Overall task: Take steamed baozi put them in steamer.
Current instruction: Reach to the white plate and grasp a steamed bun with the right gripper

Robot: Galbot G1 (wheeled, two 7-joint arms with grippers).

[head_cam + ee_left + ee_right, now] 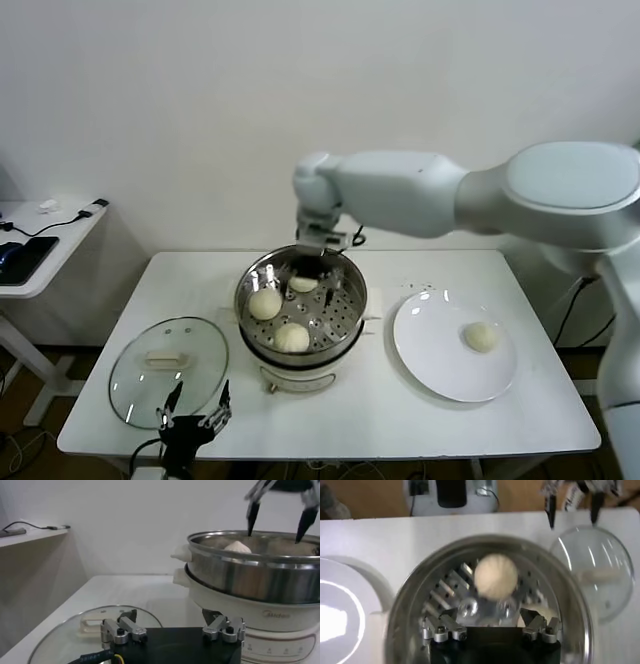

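Right gripper (pixel 318 262) hovering over steamer (pixel 350 300), fingers apart, gripping nothing. Three baozi (pixel 265 303) sitting inside; fourth (pixel 481 336) lying on plate (pixel 430 350). Left gripper (pixel 192 420) idling by lid (pixel 135 385), fingers apart.

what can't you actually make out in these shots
- Head view: the right claw partly covers the far bun in the steamer.
- Left wrist view: the steamer wall hides the buns except one top.
- Right wrist view: the claw body covers the near buns; the plate is cut off.

Glossy white rounded arm (pixel 450 190), black pincer (pixel 490 630)
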